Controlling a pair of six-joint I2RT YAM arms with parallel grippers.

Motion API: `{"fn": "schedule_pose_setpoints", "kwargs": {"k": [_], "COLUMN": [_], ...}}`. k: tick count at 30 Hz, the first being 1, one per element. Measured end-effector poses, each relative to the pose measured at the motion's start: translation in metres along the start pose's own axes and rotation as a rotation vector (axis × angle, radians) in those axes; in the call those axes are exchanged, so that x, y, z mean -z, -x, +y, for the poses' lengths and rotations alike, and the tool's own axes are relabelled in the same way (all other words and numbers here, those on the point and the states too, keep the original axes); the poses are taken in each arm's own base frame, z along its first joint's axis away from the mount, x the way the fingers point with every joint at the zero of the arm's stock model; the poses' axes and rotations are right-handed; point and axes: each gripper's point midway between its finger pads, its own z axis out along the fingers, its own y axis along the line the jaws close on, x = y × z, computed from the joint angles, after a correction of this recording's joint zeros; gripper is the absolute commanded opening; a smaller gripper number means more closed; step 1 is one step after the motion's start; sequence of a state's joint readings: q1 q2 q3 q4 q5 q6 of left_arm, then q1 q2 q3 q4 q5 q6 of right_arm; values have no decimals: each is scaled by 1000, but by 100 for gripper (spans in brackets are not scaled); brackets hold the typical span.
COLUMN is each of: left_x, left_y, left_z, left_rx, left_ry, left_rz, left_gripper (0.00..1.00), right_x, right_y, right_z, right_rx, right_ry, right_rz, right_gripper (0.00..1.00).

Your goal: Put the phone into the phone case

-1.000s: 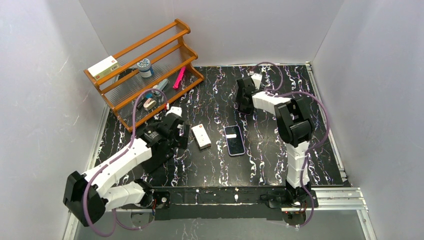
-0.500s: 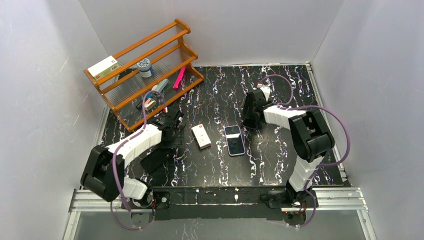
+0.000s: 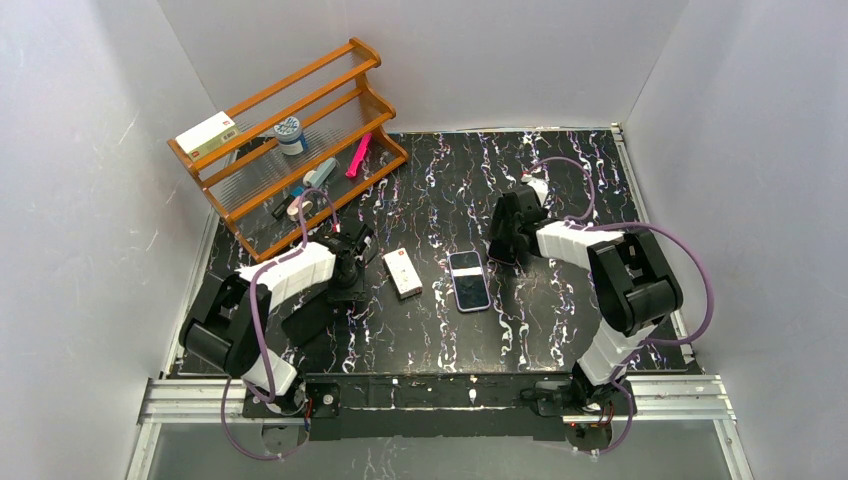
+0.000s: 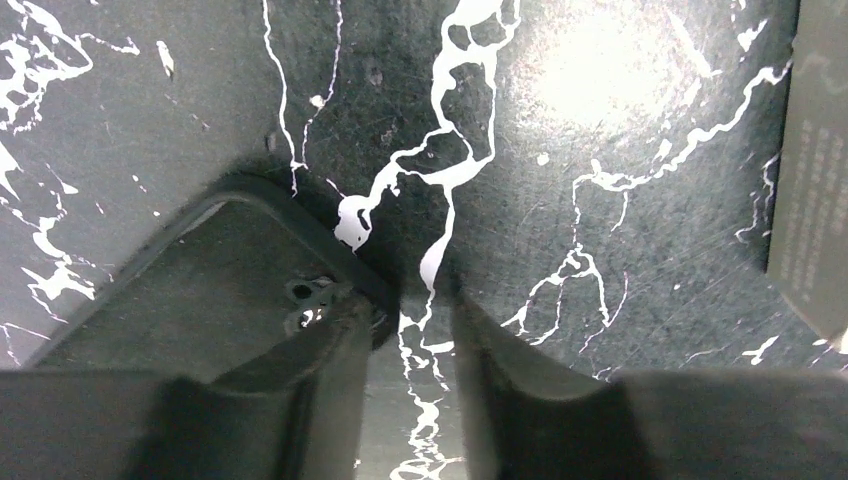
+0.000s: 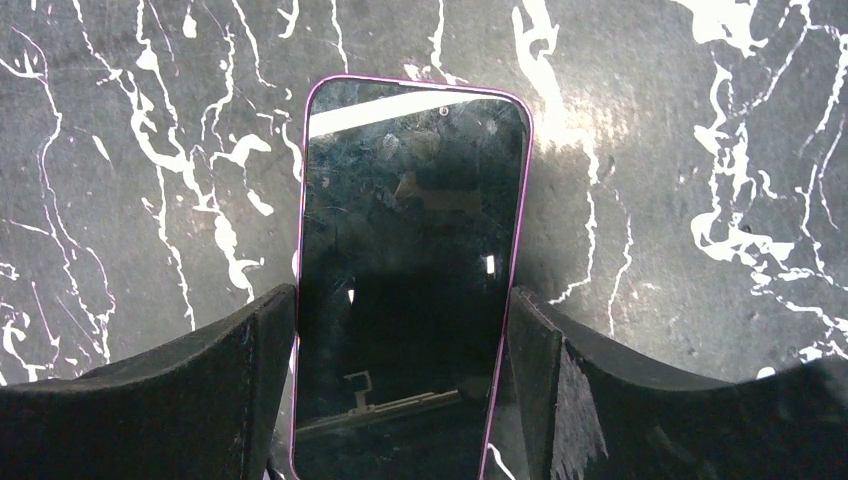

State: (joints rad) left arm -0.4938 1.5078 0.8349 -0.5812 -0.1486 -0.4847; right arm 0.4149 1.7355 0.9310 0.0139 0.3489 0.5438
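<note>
The phone (image 3: 468, 281) lies flat and screen up in the middle of the table, its purple edge showing. My right gripper (image 3: 500, 255) holds a second phone by its sides, to the right of the first. In the right wrist view its fingers stand either side of the second phone (image 5: 410, 200) with the right gripper (image 5: 400, 300) over the screen. The black phone case (image 3: 303, 322) lies at the near left. My left gripper (image 3: 350, 283) is down at its far corner. In the left wrist view one finger rests over the case (image 4: 200, 290), the other is on the table, and the left gripper (image 4: 415, 300) shows a narrow gap.
A white box (image 3: 402, 272) lies between the case and the phone, and its edge shows in the left wrist view (image 4: 815, 200). A wooden rack (image 3: 290, 140) at the back left holds a box, a jar and a pink item. White walls enclose the table.
My left gripper has come down onto the case's corner and its jaws have narrowed from wide. My right gripper has brought the second phone from the back of the table toward the front.
</note>
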Motion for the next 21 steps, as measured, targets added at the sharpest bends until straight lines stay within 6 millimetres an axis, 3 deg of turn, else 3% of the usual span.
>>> {"fn": "schedule_pose_setpoints", "kwargs": {"k": [6, 12, 21], "left_x": [0, 1, 13], "left_y": [-4, -5, 5], "left_z": [-5, -21, -79], "left_rx": [19, 96, 361], "left_ry": [-28, -120, -435], "left_rz": [24, 37, 17], "left_gripper": [0, 0, 0], "right_x": [7, 10, 23], "right_y": [-5, -8, -20], "right_z": [-8, -7, -10], "right_rx": [-12, -22, -40], "right_ry": [9, 41, 93], "right_rz": [4, -3, -11], "right_gripper": [59, 58, 57]}}
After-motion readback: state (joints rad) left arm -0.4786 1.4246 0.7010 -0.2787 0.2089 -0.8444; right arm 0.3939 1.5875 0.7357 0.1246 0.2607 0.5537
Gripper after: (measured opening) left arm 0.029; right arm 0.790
